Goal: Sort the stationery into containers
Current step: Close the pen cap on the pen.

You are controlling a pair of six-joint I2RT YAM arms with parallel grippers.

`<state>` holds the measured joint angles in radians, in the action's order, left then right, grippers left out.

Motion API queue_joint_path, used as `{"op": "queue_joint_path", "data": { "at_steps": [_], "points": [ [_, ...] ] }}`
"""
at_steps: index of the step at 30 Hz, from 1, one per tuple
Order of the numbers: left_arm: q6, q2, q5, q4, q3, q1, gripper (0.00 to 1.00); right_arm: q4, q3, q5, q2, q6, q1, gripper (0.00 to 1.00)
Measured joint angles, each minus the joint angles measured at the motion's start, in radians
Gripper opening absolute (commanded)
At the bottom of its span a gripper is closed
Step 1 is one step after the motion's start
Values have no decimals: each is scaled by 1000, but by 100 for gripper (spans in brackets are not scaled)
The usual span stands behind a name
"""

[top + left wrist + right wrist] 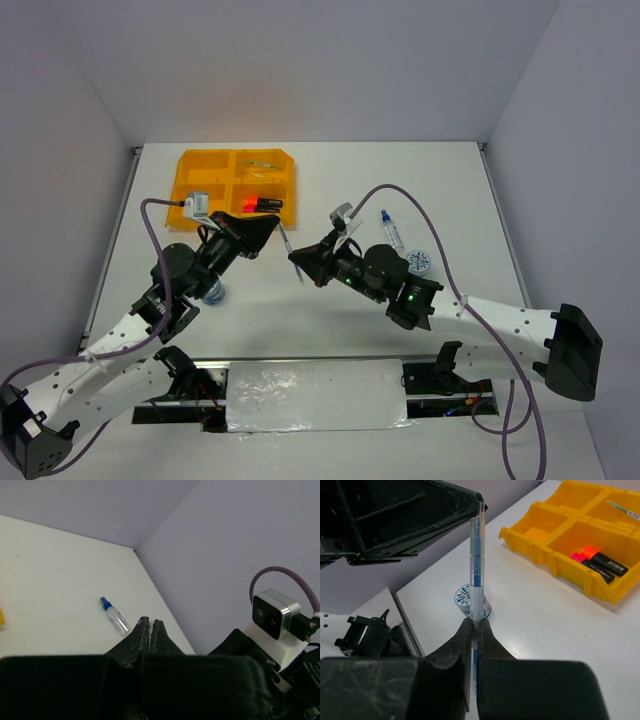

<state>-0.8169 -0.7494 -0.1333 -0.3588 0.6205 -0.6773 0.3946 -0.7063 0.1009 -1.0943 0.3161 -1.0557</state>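
Bright, even light; soft shadows

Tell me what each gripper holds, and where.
Both hold one thin pen: right gripper around the middle of the barrel, left gripper pinching one tip.

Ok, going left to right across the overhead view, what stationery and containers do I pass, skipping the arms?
orange-yellow tray → thin grey pen → blue-capped bottle → grey-blue roll. A second roll lies nearer, within the tray's span, so it is left out of the order.
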Motion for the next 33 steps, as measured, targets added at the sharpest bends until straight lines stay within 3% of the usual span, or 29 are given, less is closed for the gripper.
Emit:
{"op": "queue_joint_path", "data": {
  "at_steps": [11,14,19,27,29,33],
  "points": [
    [-2,8,9,-11,0,0,0,-34,-23,19,7,-5,0,0],
    [-2,5,21,-22,0,0,9,-28,-23,11,6,-16,0,0],
    [28,-21,58,-34,26,5,33,-5,-23,8,6,-31,0,0],
    [78,-42,152,37,45,-2,46,61,-37,19,7,-47,3,0],
    [84,-42,166,45,45,-2,46,63,-40,20,7,-48,3,0],
    [86,-42,193,42,45,-2,20,64,-43,19,6,-50,5,0]
  ]
}}
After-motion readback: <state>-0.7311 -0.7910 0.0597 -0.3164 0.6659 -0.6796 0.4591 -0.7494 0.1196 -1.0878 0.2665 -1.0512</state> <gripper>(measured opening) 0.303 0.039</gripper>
